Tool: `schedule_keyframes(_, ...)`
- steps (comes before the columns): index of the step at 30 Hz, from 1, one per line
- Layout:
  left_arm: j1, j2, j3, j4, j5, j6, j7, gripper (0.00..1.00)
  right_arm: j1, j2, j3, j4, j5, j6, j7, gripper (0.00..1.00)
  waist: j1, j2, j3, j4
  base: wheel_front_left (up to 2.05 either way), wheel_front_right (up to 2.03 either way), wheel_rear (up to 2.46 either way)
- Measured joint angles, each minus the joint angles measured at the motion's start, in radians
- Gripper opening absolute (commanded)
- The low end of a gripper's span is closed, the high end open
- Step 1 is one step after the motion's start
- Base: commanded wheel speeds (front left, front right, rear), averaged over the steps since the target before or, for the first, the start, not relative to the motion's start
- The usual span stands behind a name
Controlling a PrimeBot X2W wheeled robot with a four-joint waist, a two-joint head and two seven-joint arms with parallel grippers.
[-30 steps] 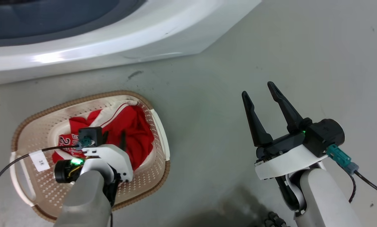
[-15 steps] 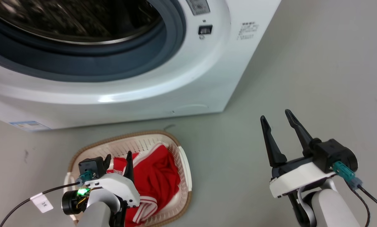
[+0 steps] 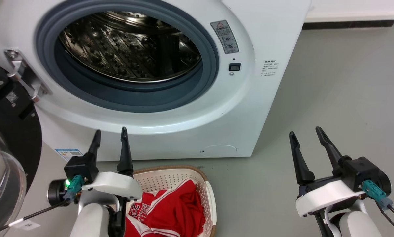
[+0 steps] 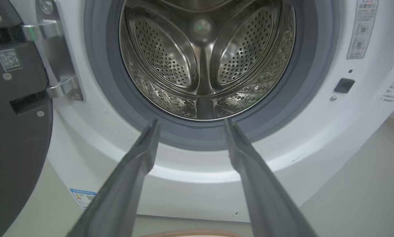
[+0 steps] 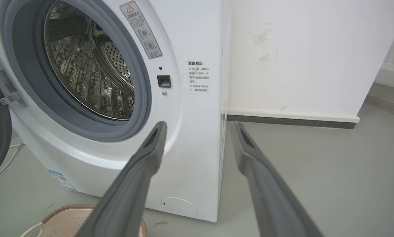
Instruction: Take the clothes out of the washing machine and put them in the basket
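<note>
The white washing machine stands ahead with its porthole open; the steel drum shows bare metal and no fabric. Red clothes with white lettering lie in the cream basket on the floor at the machine's foot. My left gripper is open above the basket's near-left side, fingers pointing at the machine front. In the left wrist view the left gripper frames the drum. My right gripper is open over the floor to the right, holding nothing.
The black-framed glass door hangs open at the far left, close to my left arm. Grey floor spreads to the right of the machine. A white wall with dark skirting runs behind. The basket rim shows at the right wrist view's bottom.
The head camera has tilted up, so the machine's porthole and drum come into view. My left gripper has risen out of the basket, leaving the red clothes lying there.
</note>
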Motion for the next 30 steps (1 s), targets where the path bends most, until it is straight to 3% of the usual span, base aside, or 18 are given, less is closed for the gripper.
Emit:
schedule_keyframes(10,0.139,0.025,0.004,-0.240,0.136,-0.015,0.000,1.00,0.085,0.000,-0.019,-0.062,-0.017,0.000,0.039,1.00,0.0000,0.0000,-0.107,0.016,0.00,0.00,0.00)
schedule_keyframes(30,0.266,0.030,-0.005,-0.235,0.130,0.001,0.000,1.00,0.165,0.000,-0.004,-0.096,-0.017,0.000,0.075,1.00,0.0001,0.0000,-0.178,0.018,0.00,0.00,0.00)
